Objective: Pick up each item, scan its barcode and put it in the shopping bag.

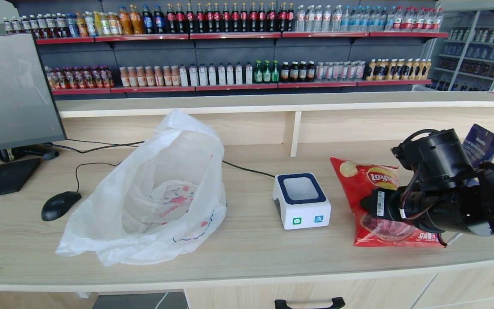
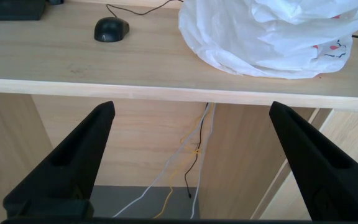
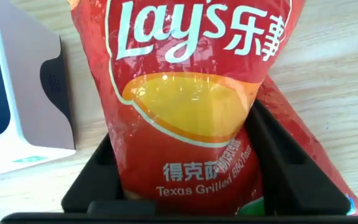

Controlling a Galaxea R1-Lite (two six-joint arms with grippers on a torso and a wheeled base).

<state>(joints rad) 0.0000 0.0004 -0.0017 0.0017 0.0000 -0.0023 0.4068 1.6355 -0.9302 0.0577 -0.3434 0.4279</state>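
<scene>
A red chips bag [image 1: 369, 180] lies flat on the wooden counter to the right of the white scanner [image 1: 301, 199]. My right gripper [image 1: 371, 204] is down on its near half. In the right wrist view its black fingers [image 3: 101, 168] press against both sides of the chips bag [image 3: 185, 81], and a fold of the bag bulges outside one finger. The scanner [image 3: 11, 112] stands close beside it. The white plastic shopping bag [image 1: 157, 193] stands open left of the scanner. My left gripper [image 2: 191, 106] hangs open and empty below the counter's front edge, in front of the shopping bag [image 2: 272, 37].
A blue package [image 1: 480, 143] stands behind my right arm. A monitor [image 1: 11, 94] and a black mouse [image 1: 60, 205] with its cable occupy the counter's left side. A raised ledge [image 1: 290, 103] runs along the back. Drawers with black handles [image 1: 309, 304] sit below the counter.
</scene>
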